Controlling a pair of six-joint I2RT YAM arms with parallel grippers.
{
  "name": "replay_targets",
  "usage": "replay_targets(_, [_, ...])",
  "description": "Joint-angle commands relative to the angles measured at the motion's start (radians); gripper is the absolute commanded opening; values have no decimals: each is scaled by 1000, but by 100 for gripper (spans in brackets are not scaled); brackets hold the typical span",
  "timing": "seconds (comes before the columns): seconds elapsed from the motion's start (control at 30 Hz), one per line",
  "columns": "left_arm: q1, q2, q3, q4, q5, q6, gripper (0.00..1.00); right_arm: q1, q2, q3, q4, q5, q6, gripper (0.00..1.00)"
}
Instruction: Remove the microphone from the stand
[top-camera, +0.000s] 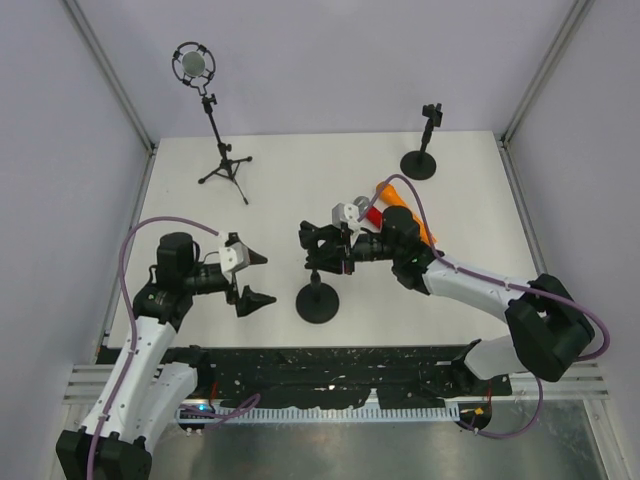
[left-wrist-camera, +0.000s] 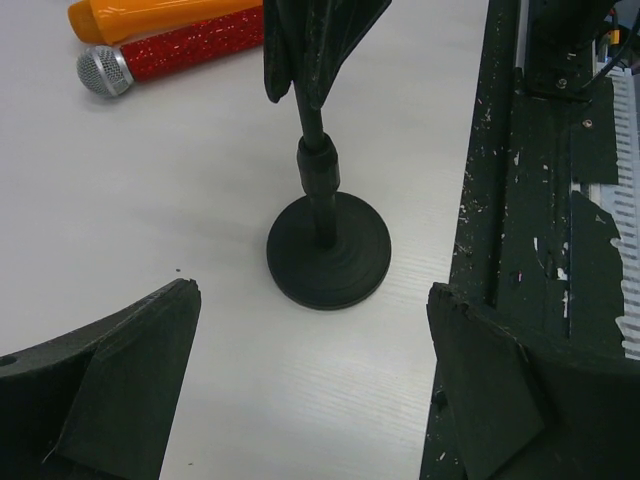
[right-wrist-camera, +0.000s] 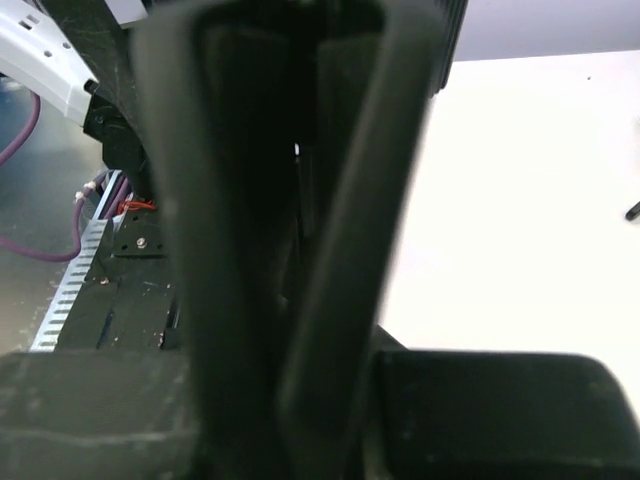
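The red microphone (left-wrist-camera: 170, 52) lies flat on the bench (top-camera: 300, 170). Its long axis is level with the bench top, and its silver head points toward the far left. The orange microphone (left-wrist-camera: 150, 15) lies just beside it and parallel, partly under the right arm.

The stand (left-wrist-camera: 328, 250) is upright on its round base, near the front edge. It sits between the two arms and well apart from the two microphones.

The right fingers (top-camera: 312, 262) reach in from the right at the top of the stand's pole and cover it. They are close together around it and pinch it.

The left fingers (top-camera: 258, 298) are spread wide and hold nothing. They are well above the bench, left of the stand, and face its base.

At the back left a tripod (top-camera: 224, 165) carries a round microphone (top-camera: 193, 65). At the back right is a second stand (top-camera: 419, 163).
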Motion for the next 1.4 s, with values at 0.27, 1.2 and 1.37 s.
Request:
replay_targets(0.27, [-14,124,154,22,56,-1,100,6,-170,244,-474,-27,-138,5])
replay_targets(1.2, [-404,412,368,213,205,-296,100,-14,-129,196,297,-168,595,6])
replay_targets(1.37, [-433,429,365,250,246,-343,100,-31,-109,190,377,-151,624,6])
